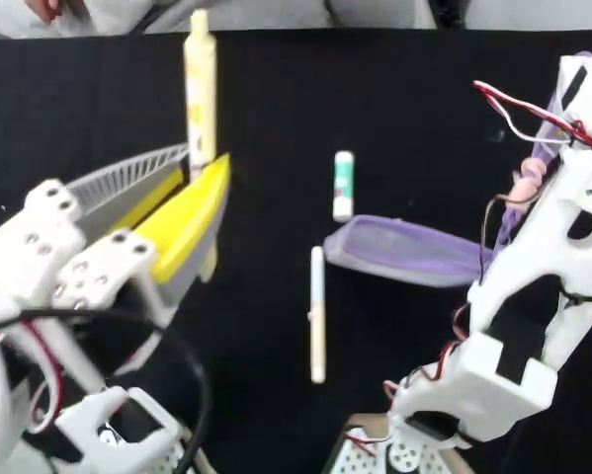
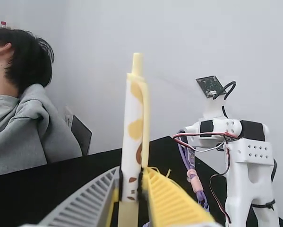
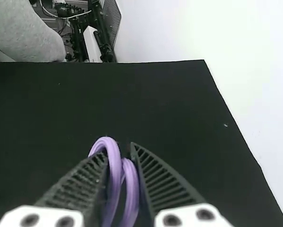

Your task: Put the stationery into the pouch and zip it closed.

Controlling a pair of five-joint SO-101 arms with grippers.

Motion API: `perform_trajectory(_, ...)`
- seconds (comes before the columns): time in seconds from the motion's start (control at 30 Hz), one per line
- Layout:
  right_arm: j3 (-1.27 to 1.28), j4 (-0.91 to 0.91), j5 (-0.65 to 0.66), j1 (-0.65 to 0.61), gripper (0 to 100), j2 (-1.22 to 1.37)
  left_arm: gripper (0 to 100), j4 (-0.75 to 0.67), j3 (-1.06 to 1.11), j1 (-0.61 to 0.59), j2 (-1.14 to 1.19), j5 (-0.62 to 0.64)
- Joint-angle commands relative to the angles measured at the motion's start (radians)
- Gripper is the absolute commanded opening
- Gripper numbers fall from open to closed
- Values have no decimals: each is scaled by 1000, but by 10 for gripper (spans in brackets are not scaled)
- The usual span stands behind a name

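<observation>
1. Bench (image 1: 98, 109): black surface carrying all loose items. The two arms stand at its near edge.

2. Pouch (image 1: 404, 249): purple, lying on the bench between the two arms and nearer the right arm. Its long axis runs across the bench, from one arm's side to the other. One end points toward the left arm. Whether the zip is open at that end cannot be told from here.

3. Spotted pen (image 2: 134, 127): clamped in the left pincer (image 1: 205, 166), with the jaws pressed onto the lower barrel. Most of the pen projects past the fingertips. In the high view its long axis points at the far edge, roughly square to the pouch's axis. The pouch lies off to the right-arm side of this pincer, well apart. Judgement: the pen must be swung round and lined up with the pouch end before insertion.

4. Plain pen (image 1: 317, 314): loose on the bench, just beside the pouch's nearer end.

5. Green-banded stick (image 1: 343, 185): loose, just beyond that same end.

6. Right pincer (image 3: 118, 153): closed on the pouch's purple loop (image 3: 110, 170), holding the right-arm end.
</observation>
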Motion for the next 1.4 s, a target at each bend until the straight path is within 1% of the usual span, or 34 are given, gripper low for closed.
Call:
perform_trajectory(0.0, -5, 2, 9, -26, 11, -12, 28, -23, 174, -5, -110, -12)
perform_trajectory(0.1, -13, 25, 9, -26, 11, -10, 28, -117, 315, -5, -181, -12)
perform_trajectory(0.17, -12, 37, 9, -25, 11, -10, 28, -207, 443, -5, -226, -12)
perform_trajectory(0.23, -13, 41, 9, -20, 11, -12, 28, -339, 605, 2, -267, -12)
perform_trajectory(0.4, -27, 44, 11, -18, 11, -15, 28, -753, 987, 2, -385, -11)
perform_trajectory(0.5, -38, 46, 11, -18, 11, -15, 28, -954, 1132, 4, -433, -5)
perform_trajectory(0.63, -39, 64, 11, -18, 11, -15, 28, -1154, 1267, 18, -446, -3)
perform_trajectory(0.7, -39, 64, 11, -18, 11, -13, 28, -1221, 1317, 74, -454, -8)
perform_trajectory(0.87, -39, 64, 11, -18, 11, -13, 28, -1326, 1400, 185, -440, -11)
perform_trajectory(0.93, -39, 63, 11, -18, 11, -13, 28, -1416, 1468, 216, -419, -14)
perform_trajectory(1.0, -39, 60, 11, -18, 11, -7, 28, -1519, 1537, 240, -393, -68)
perform_trajectory(1.07, -38, 58, 11, -20, 11, -5, 28, -1605, 1596, 260, -365, -166)
perform_trajectory(1.13, -39, 57, 11, -20, 11, -5, 28, -1665, 1649, 268, -342, -236)
perform_trajectory(1.17, -41, 57, 11, -18, 11, -7, 28, -1689, 1673, 268, -331, -244)
perform_trajectory(1.23, -41, 55, 12, -18, 11, -7, 28, -1714, 1704, 269, -325, -218)
perform_trajectory(1.3, -41, 55, 12, -18, 11, -7, 28, -1706, 1709, 269, -322, -189)
perform_trajectory(1.37, -39, 43, 12, -18, 11, -5, 28, -1706, 1718, 269, -322, -186)
